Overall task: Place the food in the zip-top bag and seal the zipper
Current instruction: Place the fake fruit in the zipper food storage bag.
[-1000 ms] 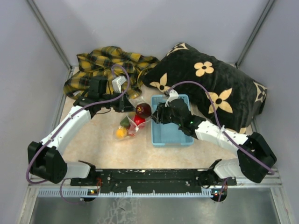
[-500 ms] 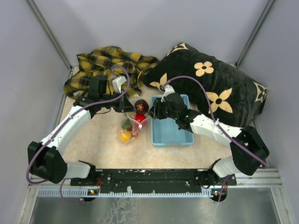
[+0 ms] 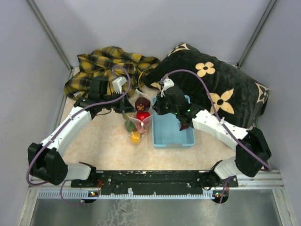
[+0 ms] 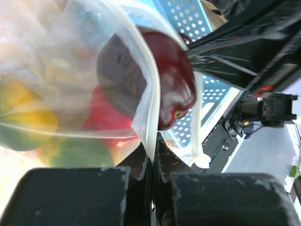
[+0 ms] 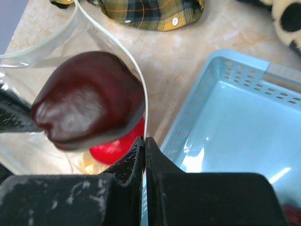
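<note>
The zip-top bag hangs between the two hands a little left of the middle of the desk, its mouth held up and open. The left hand is closed tight on the bag's edge from the 9 o'clock side, and its wrist view shows the film pinched flat between the fingers. The right hand comes in from 3 o'clock and is likewise fully closed on the opposite rim, with no gap between its fingers beyond the plastic itself.

The zipper runs as a whitish strip along the mouth. Its two sides stand apart, so the bag is unsealed.

The food is inside. A maroon fruit sits highest, right in the mouth. A red fruit is just below it, touching it. A green piece lies at about 8 o'clock from the red one, and an orange-yellow fruit is lowest, at the 6 o'clock end of the bag. (Whether the bag's bottom rests on the desk or hangs just above it, I cannot tell.)

A light-blue basket lies just beside the bag at 3 o'clock. A plaid cloth is heaped at 11 o'clock, and a black flowered pillow lies at 2 o'clock.
</note>
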`<action>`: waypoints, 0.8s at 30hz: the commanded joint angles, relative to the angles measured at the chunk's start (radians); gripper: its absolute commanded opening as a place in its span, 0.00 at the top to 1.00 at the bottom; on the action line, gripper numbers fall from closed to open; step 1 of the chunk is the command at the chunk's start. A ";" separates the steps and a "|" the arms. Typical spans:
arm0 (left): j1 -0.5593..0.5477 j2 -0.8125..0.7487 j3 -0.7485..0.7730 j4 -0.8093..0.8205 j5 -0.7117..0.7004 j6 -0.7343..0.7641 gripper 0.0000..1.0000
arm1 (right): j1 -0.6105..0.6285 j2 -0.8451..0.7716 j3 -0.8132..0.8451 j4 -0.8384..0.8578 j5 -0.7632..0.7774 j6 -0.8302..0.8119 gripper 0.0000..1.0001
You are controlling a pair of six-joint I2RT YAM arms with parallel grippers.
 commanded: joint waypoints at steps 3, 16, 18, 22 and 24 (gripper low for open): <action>0.016 -0.027 0.042 -0.071 -0.205 0.053 1.00 | 0.021 -0.149 0.107 -0.074 0.101 -0.123 1.00; 0.056 -0.067 0.100 -0.114 -0.256 0.057 1.00 | 0.130 -0.138 0.238 -0.208 0.263 -0.222 1.00; 0.056 -0.065 0.106 -0.111 -0.238 0.057 1.00 | 0.131 -0.119 0.243 -0.196 0.222 -0.217 1.00; 0.055 -0.072 0.145 -0.125 -0.261 0.061 1.00 | 0.134 -0.086 0.263 -0.207 0.218 -0.215 1.00; 0.056 -0.073 0.168 -0.130 -0.266 0.060 1.00 | 0.135 -0.108 0.255 -0.175 0.226 -0.219 1.00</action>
